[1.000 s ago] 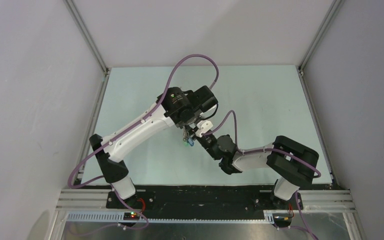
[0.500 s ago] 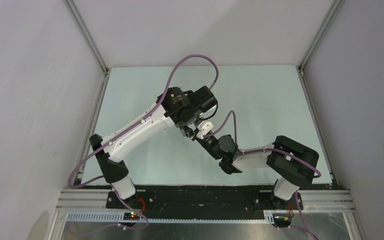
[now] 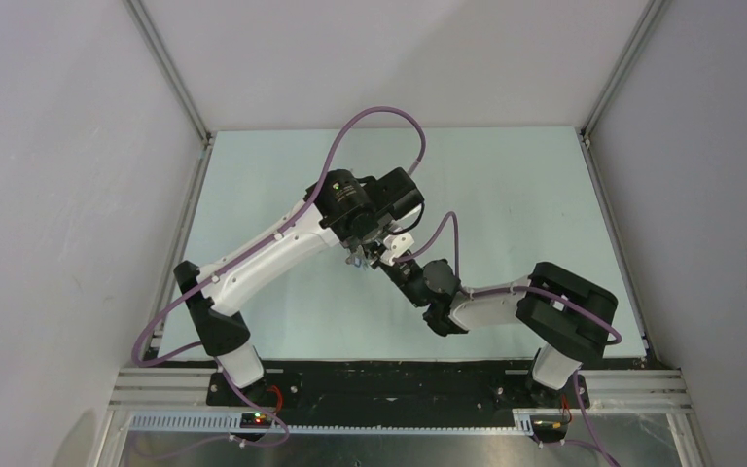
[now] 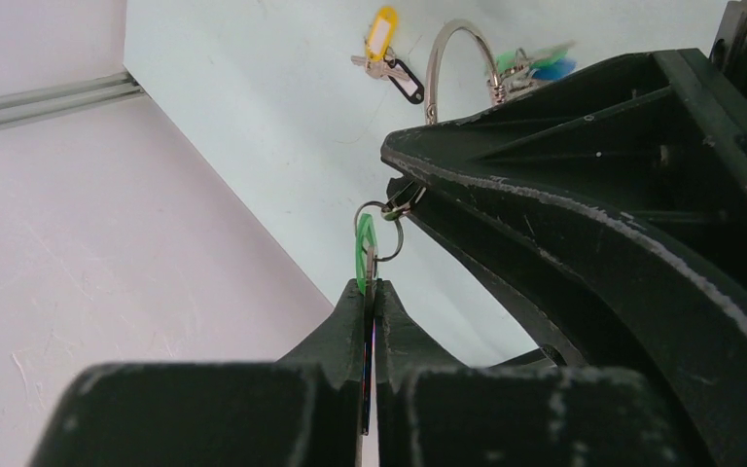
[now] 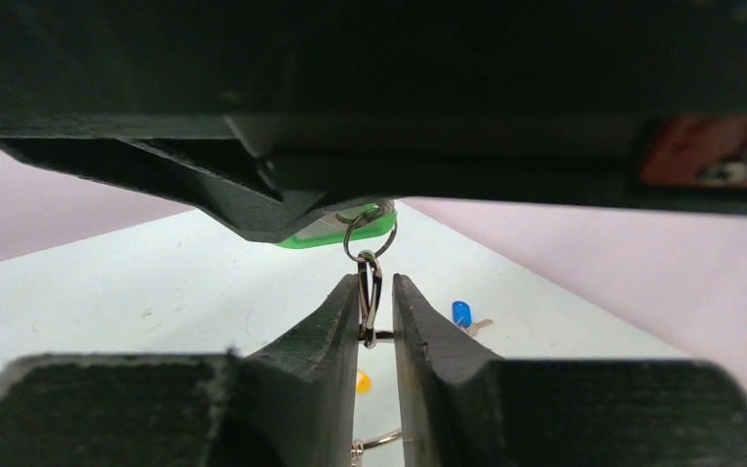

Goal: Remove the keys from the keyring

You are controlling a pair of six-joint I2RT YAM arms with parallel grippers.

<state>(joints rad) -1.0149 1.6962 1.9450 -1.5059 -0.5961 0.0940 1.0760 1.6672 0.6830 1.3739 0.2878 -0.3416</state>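
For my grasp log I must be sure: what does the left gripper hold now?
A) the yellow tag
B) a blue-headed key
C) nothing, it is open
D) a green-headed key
D: the left wrist view shows the left gripper shut on the green-headed key; the yellow tag lies on the table, and the right gripper is closing on a metal loop linked to that key.

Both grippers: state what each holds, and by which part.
Left gripper: the green key, jaws shut low on its head. Right gripper: nothing firmly yet, jaws still closing on the small metal loop linked to that key.
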